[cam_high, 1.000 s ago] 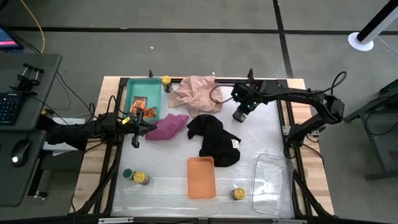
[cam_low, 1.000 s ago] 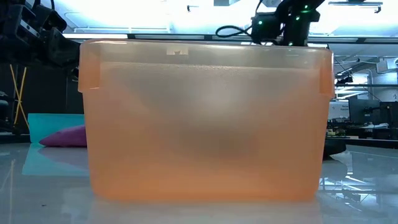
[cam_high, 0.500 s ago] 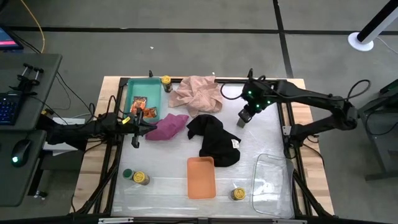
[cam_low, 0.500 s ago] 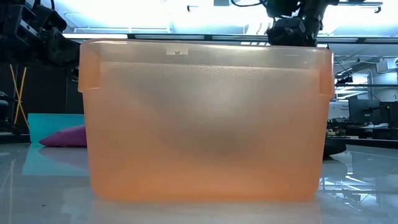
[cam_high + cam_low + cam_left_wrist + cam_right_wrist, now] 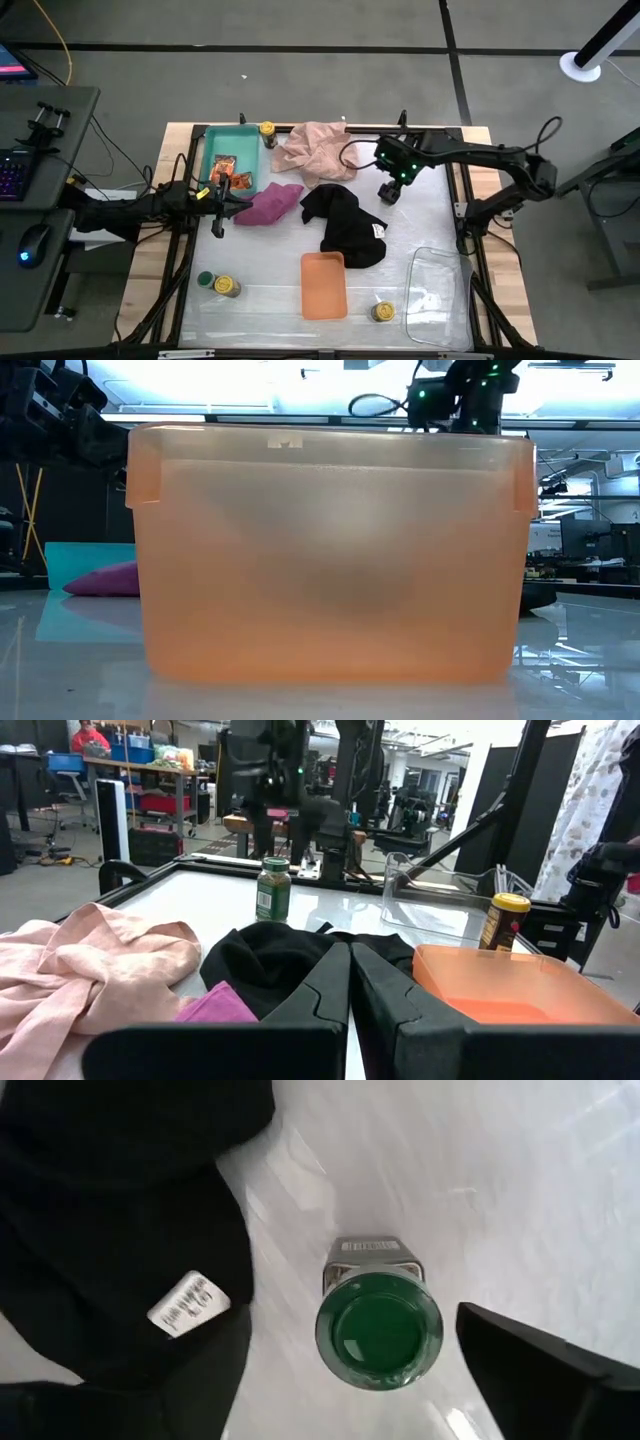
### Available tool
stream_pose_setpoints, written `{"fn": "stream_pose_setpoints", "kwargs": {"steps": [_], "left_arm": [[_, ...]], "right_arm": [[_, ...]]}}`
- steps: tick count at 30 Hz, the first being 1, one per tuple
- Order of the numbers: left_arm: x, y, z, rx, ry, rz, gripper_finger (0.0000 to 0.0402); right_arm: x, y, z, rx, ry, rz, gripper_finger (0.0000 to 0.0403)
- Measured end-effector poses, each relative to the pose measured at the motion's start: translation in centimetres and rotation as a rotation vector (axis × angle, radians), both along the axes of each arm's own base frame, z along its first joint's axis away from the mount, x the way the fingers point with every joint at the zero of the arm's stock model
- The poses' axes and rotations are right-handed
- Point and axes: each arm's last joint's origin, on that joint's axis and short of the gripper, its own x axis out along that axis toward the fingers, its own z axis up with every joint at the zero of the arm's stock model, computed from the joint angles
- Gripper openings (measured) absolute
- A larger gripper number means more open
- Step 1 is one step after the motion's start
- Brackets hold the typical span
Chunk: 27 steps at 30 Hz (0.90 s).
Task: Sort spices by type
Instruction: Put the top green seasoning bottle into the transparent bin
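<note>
Fingers of the right pincer point(image 5: 400, 1370) are spread wide directly above an upright green-lidded jar point(image 5: 379, 1328), unheld beside the black cloth point(image 5: 110, 1210) toward the worktop's point(image 5: 420, 215) far right, while the left pincer point(image 5: 350, 982), shut and empty, is parked at the left edge.

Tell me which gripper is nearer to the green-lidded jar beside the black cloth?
Right. The right gripper hangs directly over the green-lidded jar, fingers open on either side. The left gripper is shut, far across the table by the teal tray.
</note>
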Motion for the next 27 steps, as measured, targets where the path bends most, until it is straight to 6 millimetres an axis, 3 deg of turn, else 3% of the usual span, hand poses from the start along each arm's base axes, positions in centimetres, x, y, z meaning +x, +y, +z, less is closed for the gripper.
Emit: {"fn": "stream_pose_setpoints", "kwargs": {"steps": [5,17,21,25,27], "left_arm": [[0.0,0.0,0.0,0.0,0.001,0.0,0.0001],[0.0,0.0,0.0,0.0,0.001,0.0,0.0001],[0.0,0.0,0.0,0.0,0.001,0.0,0.0001],[0.0,0.0,0.0,0.0,0.001,0.0,0.0001],[0.0,0.0,0.0,0.0,0.001,0.0,0.0001]], "right_arm": [[0.6,-0.3,-1.5,0.018,0.077,0.021,0.0368],[2.0,-1.0,-5.0,-0.001,0.237,0.026,0.036],[1.8,-1.0,-5.2,-0.007,0.273,0.025,0.0306],[1.3,-0.8,-4.6,-0.002,0.284,0.026,0.0196],[0.8,-0.5,-3.7,0.023,0.262,0.028,0.0191]]}}
